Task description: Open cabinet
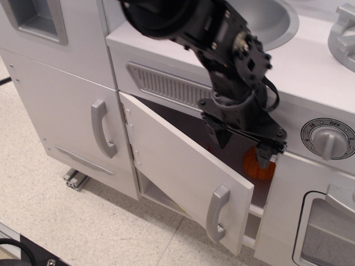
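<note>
Cabinet door (183, 174): swung partly open, grey handle (217, 213) at its free edge. Gripper (244, 145): fingers spread, empty, above door's top edge. Orange pumpkin (256, 164) inside.

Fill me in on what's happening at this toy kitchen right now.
A black robot arm is working on the cabinet door under the sink. The door stands partly open, swung out on its left hinges, its grey handle untouched. The gripper hangs at the opening above the door's top edge, holding nothing; its fingers look spread. An orange pumpkin shows inside. The taller door on the left is shut.
</note>
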Controlling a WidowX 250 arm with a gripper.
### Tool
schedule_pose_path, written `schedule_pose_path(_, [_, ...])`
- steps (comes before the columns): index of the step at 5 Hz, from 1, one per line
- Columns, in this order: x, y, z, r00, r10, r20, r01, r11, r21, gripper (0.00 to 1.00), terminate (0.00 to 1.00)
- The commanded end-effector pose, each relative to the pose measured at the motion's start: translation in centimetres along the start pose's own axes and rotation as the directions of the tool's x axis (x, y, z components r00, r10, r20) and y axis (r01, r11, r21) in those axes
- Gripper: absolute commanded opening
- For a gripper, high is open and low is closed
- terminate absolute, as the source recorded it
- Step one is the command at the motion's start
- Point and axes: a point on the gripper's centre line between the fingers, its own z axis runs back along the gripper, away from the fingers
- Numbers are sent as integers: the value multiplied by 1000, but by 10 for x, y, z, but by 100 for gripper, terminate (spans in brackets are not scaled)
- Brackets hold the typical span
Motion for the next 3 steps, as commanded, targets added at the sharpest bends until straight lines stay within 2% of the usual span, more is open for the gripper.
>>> schedule_pose_path(1, [-7,8,-13,998,-56,22,54,997,52,100,0])
schedule_pose_path(3, [-40,36,-25,995,-99,0,98,991,96,100,0])
